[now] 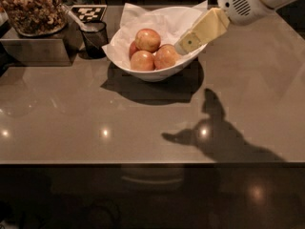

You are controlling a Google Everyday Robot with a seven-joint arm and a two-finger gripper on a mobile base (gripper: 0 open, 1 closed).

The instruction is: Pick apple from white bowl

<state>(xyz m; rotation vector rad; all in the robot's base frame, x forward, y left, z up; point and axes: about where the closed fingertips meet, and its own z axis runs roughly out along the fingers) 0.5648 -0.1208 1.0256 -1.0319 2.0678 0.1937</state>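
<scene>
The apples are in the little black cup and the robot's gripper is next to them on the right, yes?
No. The camera view shows the apples in the white bowl, not the black cup. The gripper is beside them on the right.

- The white bowl (151, 74): wide, glossy, uneven rim, lined with crumpled white paper, standing upright.
- The apple (166, 56): round, reddish-orange with yellowish patches, at the bowl's 5 o'clock side, touching the other apples (143, 61).
- The gripper (185, 45): just beside the apple, at its 2 o'clock.

rear apple (132, 48) mostly hidden behind front apples (142, 61); gripper (184, 44) over white bowl (153, 75) rim.
</scene>
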